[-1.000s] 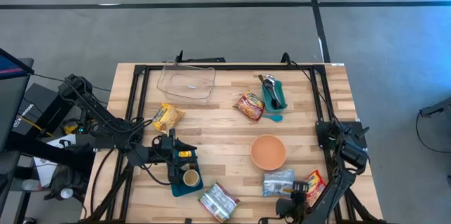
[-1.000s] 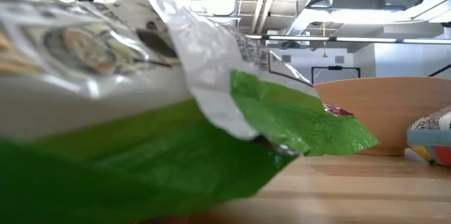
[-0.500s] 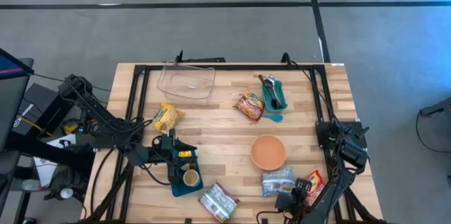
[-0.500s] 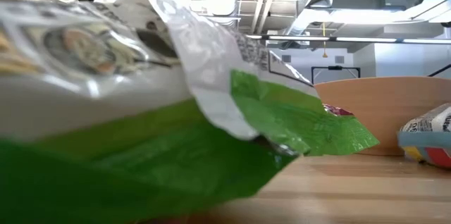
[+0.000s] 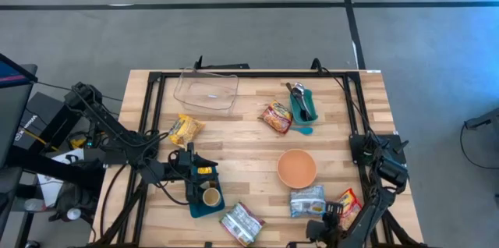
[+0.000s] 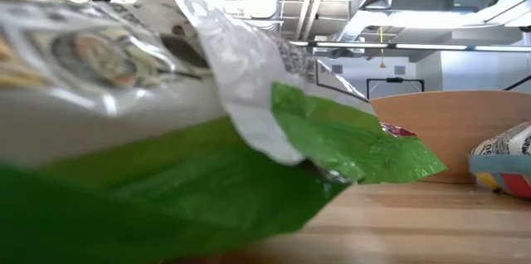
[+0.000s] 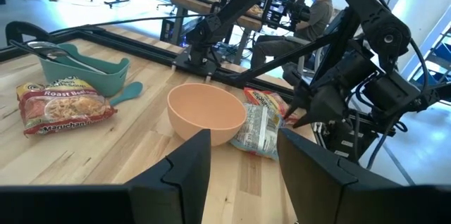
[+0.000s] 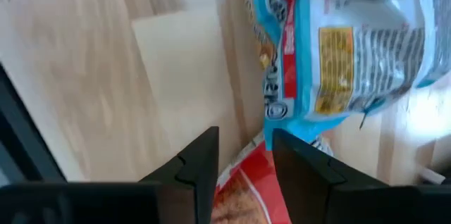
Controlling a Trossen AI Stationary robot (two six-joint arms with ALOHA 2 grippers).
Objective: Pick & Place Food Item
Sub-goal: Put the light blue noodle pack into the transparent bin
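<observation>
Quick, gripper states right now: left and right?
Left gripper: open, empty, beside the teal tray.
Right gripper: open, holding nothing, near the blue packet.

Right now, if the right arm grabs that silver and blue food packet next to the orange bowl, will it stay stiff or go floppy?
The silver and blue packet will probably flop: its film looks thin and crinkled. It likely weighs little, lying puffy rather than dense. The glossy wrapper may slip, and it touches the red packet, which could drag along. The right gripper sits beside both.

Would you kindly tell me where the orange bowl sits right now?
In the high view, the orange bowl sits right of the table's centre, with the silver-blue packet just in front and the red noodle packet behind.
</observation>
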